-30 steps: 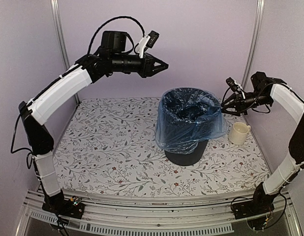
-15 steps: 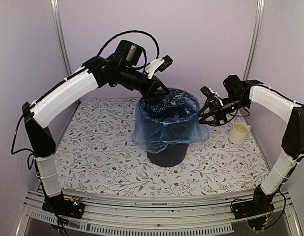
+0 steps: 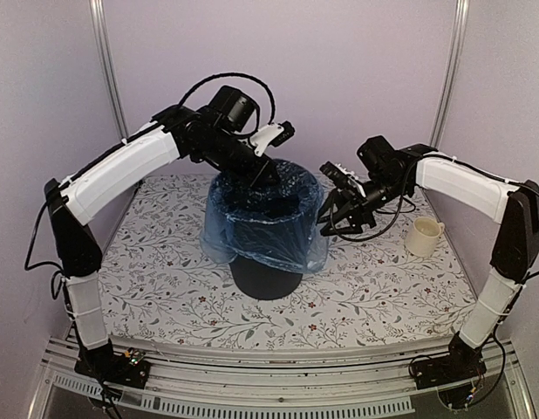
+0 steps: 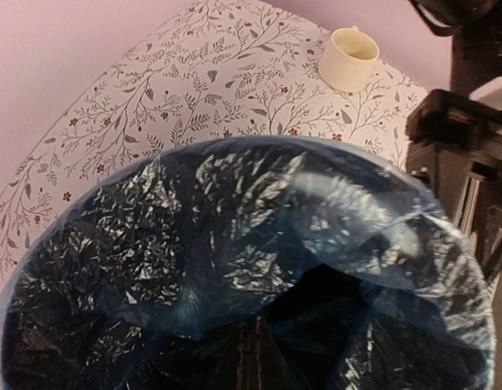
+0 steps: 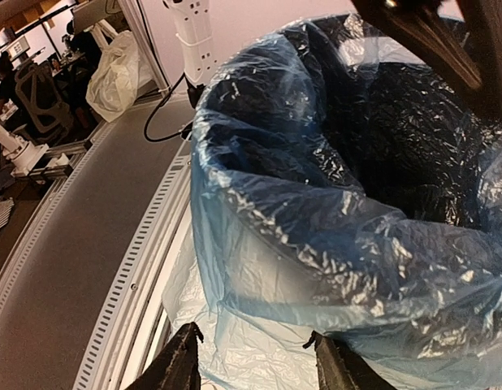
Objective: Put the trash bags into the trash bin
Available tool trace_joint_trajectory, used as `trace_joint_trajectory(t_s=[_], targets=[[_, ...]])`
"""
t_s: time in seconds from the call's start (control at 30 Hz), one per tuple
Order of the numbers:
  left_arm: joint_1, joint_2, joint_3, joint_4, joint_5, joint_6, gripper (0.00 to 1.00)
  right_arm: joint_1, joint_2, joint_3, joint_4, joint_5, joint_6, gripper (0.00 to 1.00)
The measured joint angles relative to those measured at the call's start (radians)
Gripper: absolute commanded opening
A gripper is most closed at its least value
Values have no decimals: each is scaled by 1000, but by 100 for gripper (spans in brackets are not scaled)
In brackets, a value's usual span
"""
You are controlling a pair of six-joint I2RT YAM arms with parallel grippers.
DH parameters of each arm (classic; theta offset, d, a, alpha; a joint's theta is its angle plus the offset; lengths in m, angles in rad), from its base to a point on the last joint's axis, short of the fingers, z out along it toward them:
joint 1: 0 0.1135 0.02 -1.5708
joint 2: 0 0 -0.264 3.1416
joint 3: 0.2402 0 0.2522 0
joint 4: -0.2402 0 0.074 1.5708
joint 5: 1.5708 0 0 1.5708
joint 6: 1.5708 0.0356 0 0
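over the floral table, left gripper, jaws together, presses the trash bag inside the trash bin; right gripper, jaws apart, should next grip the overhang.

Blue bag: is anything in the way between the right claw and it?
No, nothing visible is. The right gripper hangs open close beside the bag, which is draped over the bin. Only air lies between them. The mug stands farther right, past the gripper, not between them.
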Motion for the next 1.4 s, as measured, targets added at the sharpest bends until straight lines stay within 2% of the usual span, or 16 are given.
trace_joint_trajectory(t_s=[0.17, 0.37, 0.53, 0.93, 1.4], targets=[[20, 65, -36, -9, 29, -4, 0, -26, -26, -15, -31, 2, -18, 48], [2, 75, -132, -63, 56, -3, 0, -193, -57, 32, -129, -30, -76, 46], [-35, 73, -164, -76, 58, -4, 0, -275, -42, 64, -46, -28, -4, 46], [-66, 42, -244, -118, 53, -17, 0, -269, 145, 133, 167, 45, 295, 44], [-64, 275, -220, -128, 60, 8, 0, -204, 150, 102, 209, 67, 327, 43]])
